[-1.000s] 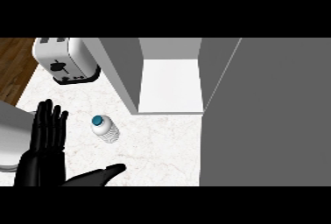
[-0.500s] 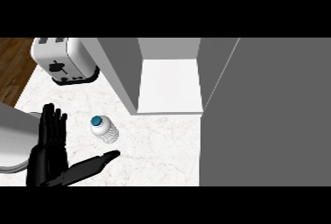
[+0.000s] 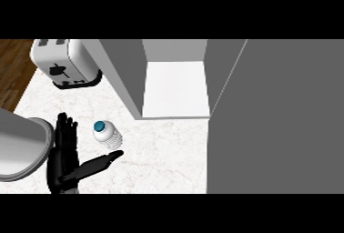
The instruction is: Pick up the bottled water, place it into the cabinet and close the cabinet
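Note:
The water bottle (image 3: 109,136), clear with a blue cap, stands upright on the white marble counter (image 3: 161,154), left of the cabinet's front. My left hand (image 3: 64,164) is open just left of the bottle, its fingers (image 3: 66,132) straight and pointing away from me. Its thumb (image 3: 104,160) is spread to the right, ending just below the bottle and not touching it. The grey cabinet (image 3: 176,88) is open, showing a bare white shelf. Its door (image 3: 282,118) stands open as a large grey panel on the right. My right hand does not show.
A white toaster (image 3: 64,63) sits at the back left of the counter. A large grey rounded shape (image 3: 20,148) fills the left edge beside my hand. Wooden floor (image 3: 13,68) shows beyond the counter's left edge.
My left hand has crept down and to the right towards the bottle, and its thumb has swung up closer under it. The bottle and the cabinet door have not moved.

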